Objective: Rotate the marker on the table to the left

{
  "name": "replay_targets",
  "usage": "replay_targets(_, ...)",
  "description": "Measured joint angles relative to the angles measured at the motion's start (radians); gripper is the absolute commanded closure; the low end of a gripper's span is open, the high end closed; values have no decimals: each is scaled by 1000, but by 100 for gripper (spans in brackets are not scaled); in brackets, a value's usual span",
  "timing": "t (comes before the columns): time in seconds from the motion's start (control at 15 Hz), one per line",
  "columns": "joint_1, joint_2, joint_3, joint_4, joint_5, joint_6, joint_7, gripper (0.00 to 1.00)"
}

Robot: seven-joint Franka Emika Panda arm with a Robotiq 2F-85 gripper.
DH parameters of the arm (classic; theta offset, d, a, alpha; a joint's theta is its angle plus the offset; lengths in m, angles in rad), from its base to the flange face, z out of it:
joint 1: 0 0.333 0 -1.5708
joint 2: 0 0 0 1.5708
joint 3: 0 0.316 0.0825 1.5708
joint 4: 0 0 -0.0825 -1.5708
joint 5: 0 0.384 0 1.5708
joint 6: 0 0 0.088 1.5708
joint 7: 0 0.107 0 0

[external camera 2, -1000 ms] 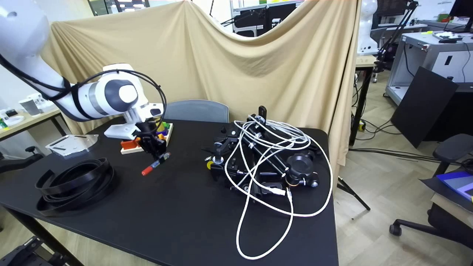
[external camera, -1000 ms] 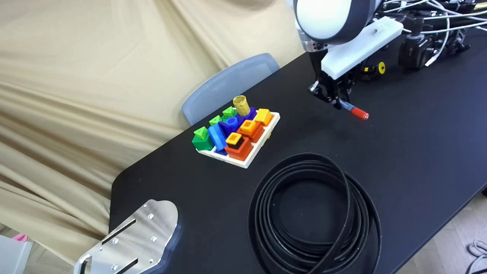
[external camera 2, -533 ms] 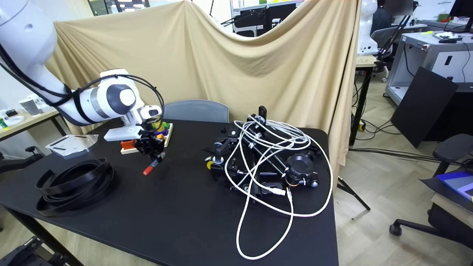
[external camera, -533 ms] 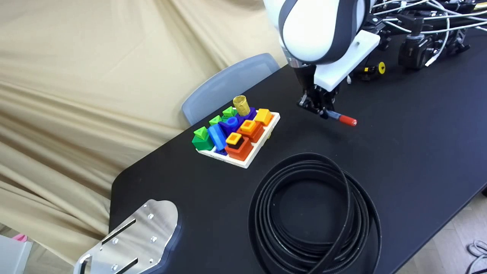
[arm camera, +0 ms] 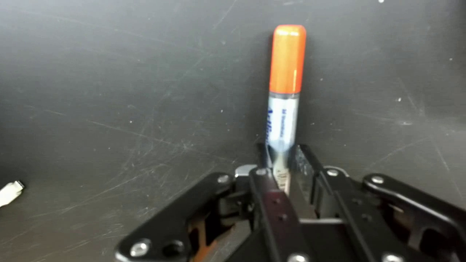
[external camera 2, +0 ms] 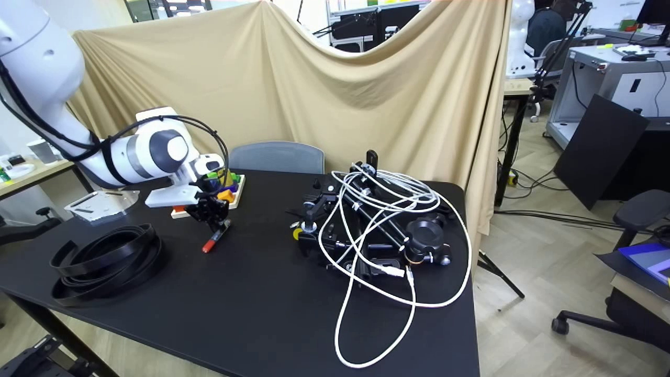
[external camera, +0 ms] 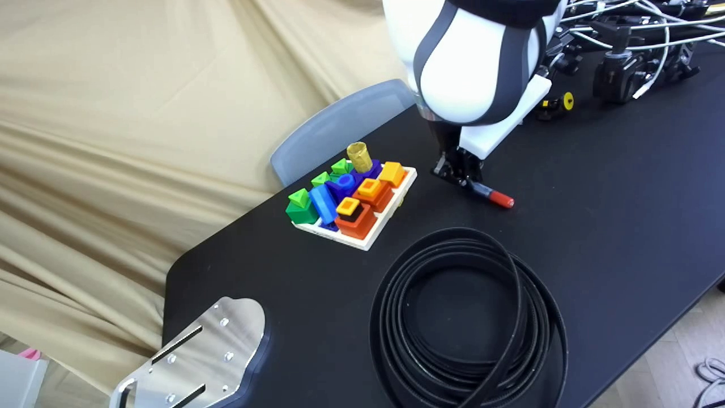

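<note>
The marker [external camera: 491,195] has a blue-grey body and a red end. It also shows in an exterior view [external camera 2: 215,239] and in the wrist view [arm camera: 283,109], where its end looks orange-red. My gripper [external camera: 468,181] is shut on the body near the end away from the red. In the wrist view its fingertips [arm camera: 282,147] lie on either side of the body, and part of the body is hidden by the left finger. The marker lies roughly level, low over the black table [external camera: 600,238]; I cannot tell whether it touches the top.
A colourful block toy [external camera: 385,212] stands close to the gripper. A black cable coil [external camera: 391,317] lies near the marker. A metal plate [external camera: 207,354] lies farther along. Black stands [external camera 2: 426,235] with white cables are on the table, and a grey chair [external camera: 342,127] is at its edge.
My gripper has carried the marker left and down in an exterior view, towards the toy and coil and lower over the table. The marker has turned a little.
</note>
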Motion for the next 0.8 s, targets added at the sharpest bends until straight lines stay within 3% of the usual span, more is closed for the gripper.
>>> replay_targets(0.47,0,9,6,0,2,-2,-6,4)
replay_targets(0.8,-3,-22,8,0,32,-85,-7,0)
